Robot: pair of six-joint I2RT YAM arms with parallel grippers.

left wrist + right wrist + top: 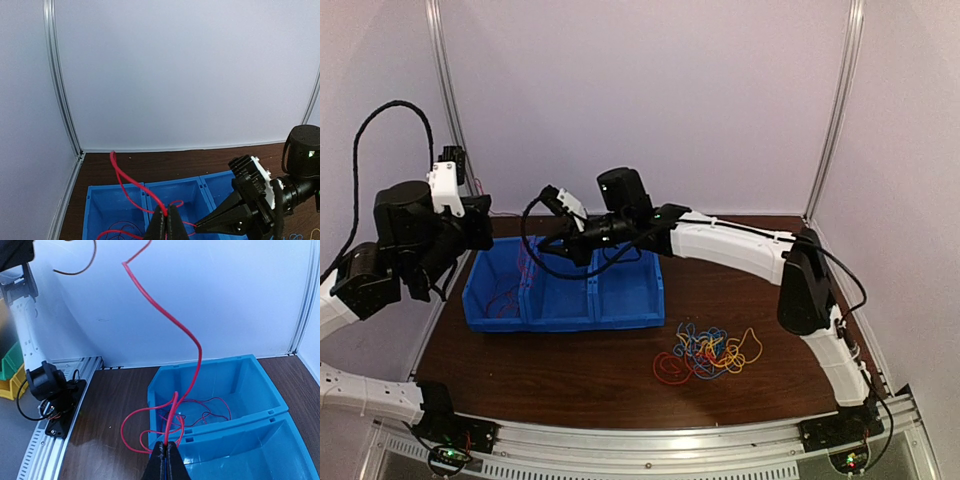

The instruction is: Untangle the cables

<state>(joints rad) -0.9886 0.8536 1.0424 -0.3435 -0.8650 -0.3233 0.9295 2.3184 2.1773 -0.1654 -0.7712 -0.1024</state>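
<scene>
As both arms hang over the blue bins [630, 300], the items stand thus.

Left gripper [167, 207]: fingers pressed together, pinching the red cable [121, 177] at their tips. From the pinch the cable climbs up and to the left, then bends sharply at its top. More red loops lie below the fingers, in the leftmost compartment.

Right gripper [166, 445]: fingers likewise closed tight on the red cable. One strand rises steeply from the tips and leaves the top of the right wrist view. Several loops drop from the tips to the left and into the compartment just ahead. In the left wrist view this gripper sits just to the right of the left fingers, its tips pointing towards them; whether the two touch cannot be told.

Thin dark strands [212, 407]: on the floor of the compartment ahead of the right gripper, among the red loops.

Knot of cables [705, 352]: red, blue and yellow-orange, bunched together on the brown table [570, 365]. It lies well apart from both grippers, to their right and nearer the arm bases, just off the right end of the bins, with neither gripper touching it.
</scene>
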